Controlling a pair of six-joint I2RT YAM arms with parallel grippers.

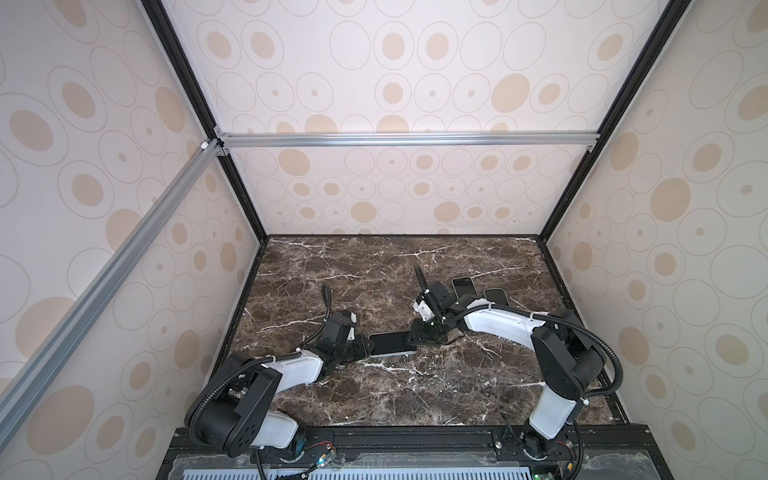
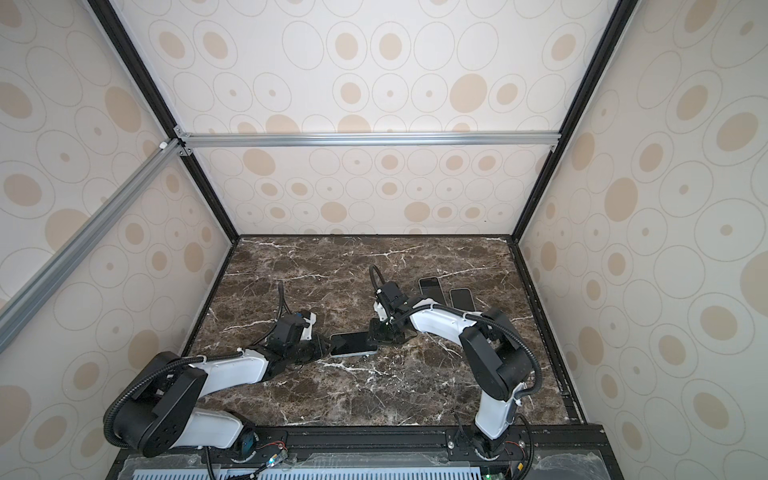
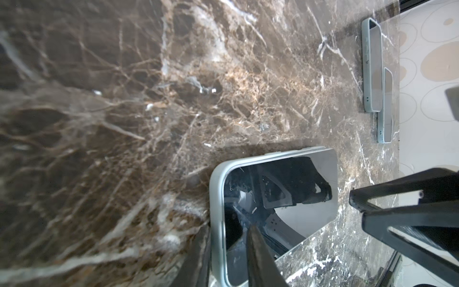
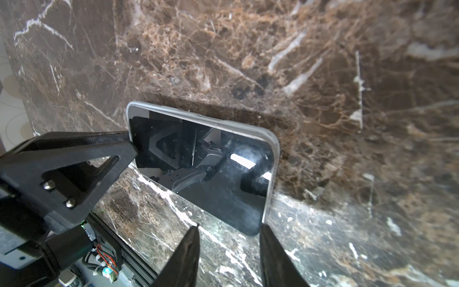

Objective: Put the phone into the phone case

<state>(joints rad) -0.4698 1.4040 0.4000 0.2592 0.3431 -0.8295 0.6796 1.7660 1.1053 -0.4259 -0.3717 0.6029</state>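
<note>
brown marble tabletop point(image 1: 374, 270), on it the phone point(image 1: 392, 343), seemingly half seated in its pale phone case point(image 3: 217, 198) (stiff, slick glass, probably: pinch its edges). left gripper point(image 1: 368, 348) straddles the rim at one end, grip i cannot tell; right gripper point(image 4: 229, 227) gapes empty at the other.

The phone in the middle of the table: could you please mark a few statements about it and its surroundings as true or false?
1. The phone faces screen up, between the left gripper and the right gripper. True.
2. The right gripper's fingers are clamped on the phone. False: they stand apart, not closed on it.
3. Two other phones lie side by side toward the far right of the table. True.
4. The table is plain white. False: it is dark brown marble with pale veins.
</note>
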